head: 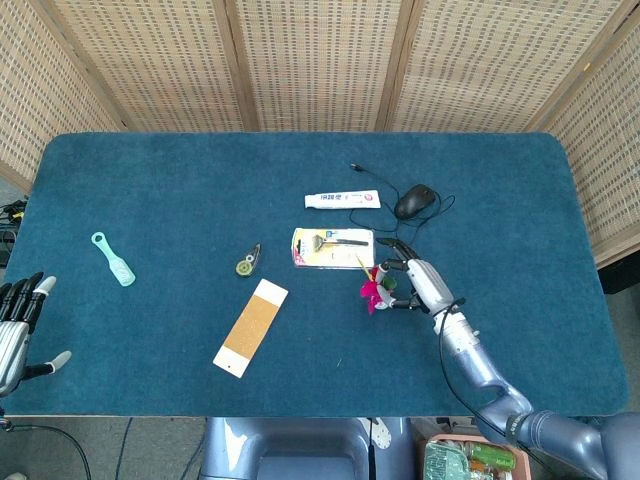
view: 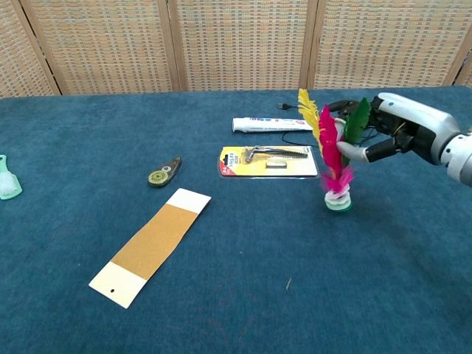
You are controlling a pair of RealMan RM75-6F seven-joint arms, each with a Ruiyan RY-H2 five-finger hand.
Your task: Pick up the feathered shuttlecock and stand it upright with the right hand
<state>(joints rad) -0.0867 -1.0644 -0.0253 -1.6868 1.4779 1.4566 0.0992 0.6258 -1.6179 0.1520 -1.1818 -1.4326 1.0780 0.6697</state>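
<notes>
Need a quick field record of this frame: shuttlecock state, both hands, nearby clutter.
shuttlecock: feathered shuttlecock upright, base just above the table, feathers up
right hand: right hand holding the feathers at their upper part, fingers apart
left hand: left hand at the table's near left edge, fingers apart, holding nothing
behind shuttlecock: razor pack, toothpaste tube, mouse
left of it: cardboard strip, correction tape, teal brush

a blue carpeted table (head: 150,190) stands before woven wicker screen panels (head: 310,60) with wooden frames, evenly lit.
</notes>
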